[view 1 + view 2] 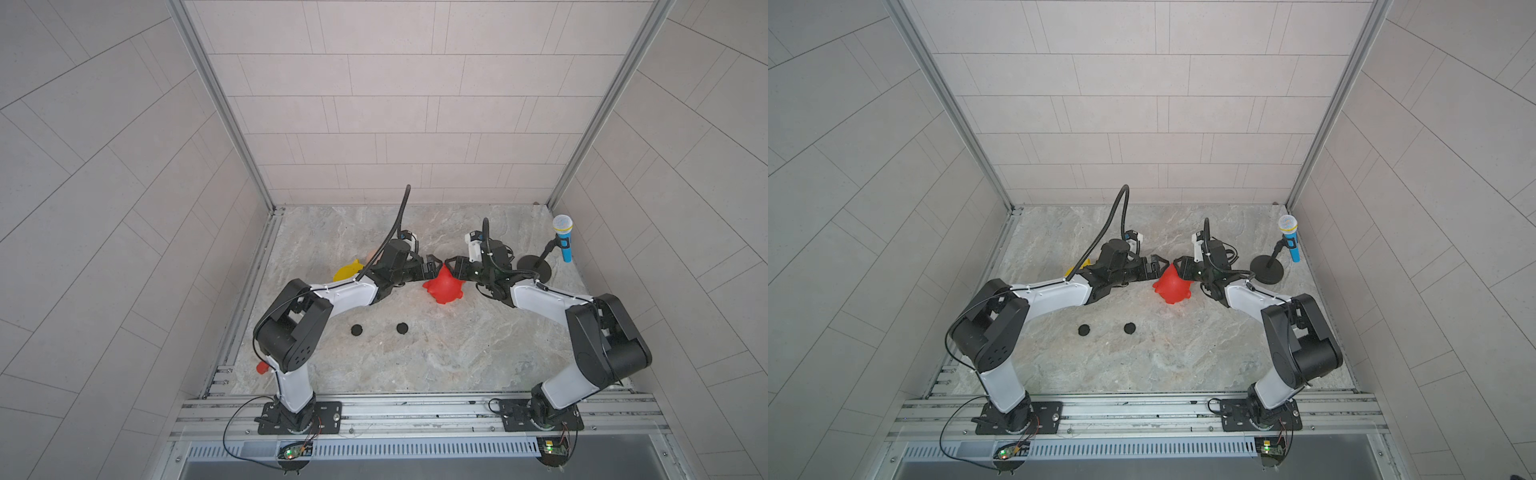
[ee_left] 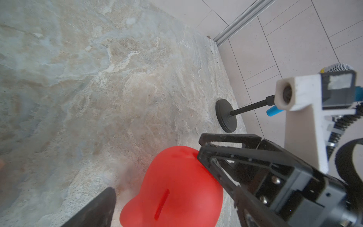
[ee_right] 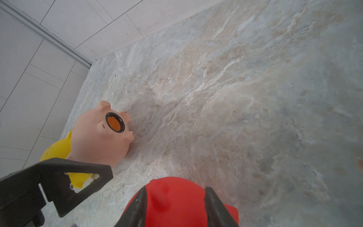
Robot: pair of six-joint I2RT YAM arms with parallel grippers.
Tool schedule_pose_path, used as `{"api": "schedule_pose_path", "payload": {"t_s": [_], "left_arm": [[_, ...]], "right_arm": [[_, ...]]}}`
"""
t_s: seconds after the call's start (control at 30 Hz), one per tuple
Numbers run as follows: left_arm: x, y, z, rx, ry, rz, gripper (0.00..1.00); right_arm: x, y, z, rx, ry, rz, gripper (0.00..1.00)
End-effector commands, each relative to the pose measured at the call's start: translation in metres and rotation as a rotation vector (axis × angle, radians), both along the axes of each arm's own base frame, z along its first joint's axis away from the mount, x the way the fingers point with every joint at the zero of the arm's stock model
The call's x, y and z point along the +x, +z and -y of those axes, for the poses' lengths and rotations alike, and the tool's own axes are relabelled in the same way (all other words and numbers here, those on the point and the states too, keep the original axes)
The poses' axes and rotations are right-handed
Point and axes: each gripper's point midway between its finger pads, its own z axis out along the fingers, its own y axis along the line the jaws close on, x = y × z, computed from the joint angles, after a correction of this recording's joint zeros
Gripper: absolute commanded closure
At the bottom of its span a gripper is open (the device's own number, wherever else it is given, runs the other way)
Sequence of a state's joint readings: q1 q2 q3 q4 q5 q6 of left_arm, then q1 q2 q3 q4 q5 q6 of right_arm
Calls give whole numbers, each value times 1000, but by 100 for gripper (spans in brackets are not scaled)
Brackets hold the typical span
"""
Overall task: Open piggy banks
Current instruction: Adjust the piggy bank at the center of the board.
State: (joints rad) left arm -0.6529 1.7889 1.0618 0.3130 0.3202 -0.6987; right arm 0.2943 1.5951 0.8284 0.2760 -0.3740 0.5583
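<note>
The red piggy bank is in the middle of the table, and my right gripper is shut on its rounded body. Its coin slot faces the left wrist camera. My left gripper stands open just left of it, one finger beside the pig without touching. The pale pink piggy bank lies with its belly hole uncovered, against the yellow piggy bank, both behind my left arm.
Two loose black round plugs lie on the marble table nearer the front. A blue toy microphone on a black stand is at the back right corner. Tiled walls enclose the table on three sides.
</note>
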Motion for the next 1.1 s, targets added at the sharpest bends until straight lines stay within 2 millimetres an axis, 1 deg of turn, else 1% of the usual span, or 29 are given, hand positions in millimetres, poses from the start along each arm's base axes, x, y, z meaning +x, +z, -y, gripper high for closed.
{"api": "schedule_pose_path", "payload": {"t_s": [0.0,0.1,0.23,0.4,0.47,0.5,0.57,0.67,0.7,0.8,0.9,1.07], "left_arm": [[-5,10,0,1,-30,30,0],[-6,11,0,0,-37,32,0],[-7,11,1,0,-43,32,0],[-7,9,1,34,-58,27,0],[-7,8,1,66,-69,21,0],[-6,7,1,85,-69,13,0],[-5,4,-2,135,-56,-9,0],[-4,-1,-6,206,-49,-28,0],[-5,0,-6,220,-49,-27,0],[-7,0,-4,250,-48,-31,0],[-9,-1,-1,301,-56,-49,0],[-10,-7,1,411,-42,-95,0]], "right_arm": [[2,-15,-1,-23,0,-44,53],[9,-9,-6,-6,6,-32,53],[14,-2,-6,-11,6,-21,53],[13,18,2,-51,-5,12,49],[10,25,10,-94,-21,19,43],[8,27,15,-123,-31,22,37],[4,32,27,-172,-68,29,26],[-1,41,46,-231,-126,53,5],[-4,44,51,-252,-138,59,0],[-10,54,64,-281,-177,77,0],[-15,57,73,-273,-199,87,0],[-20,59,75,-192,-166,107,0]]}}
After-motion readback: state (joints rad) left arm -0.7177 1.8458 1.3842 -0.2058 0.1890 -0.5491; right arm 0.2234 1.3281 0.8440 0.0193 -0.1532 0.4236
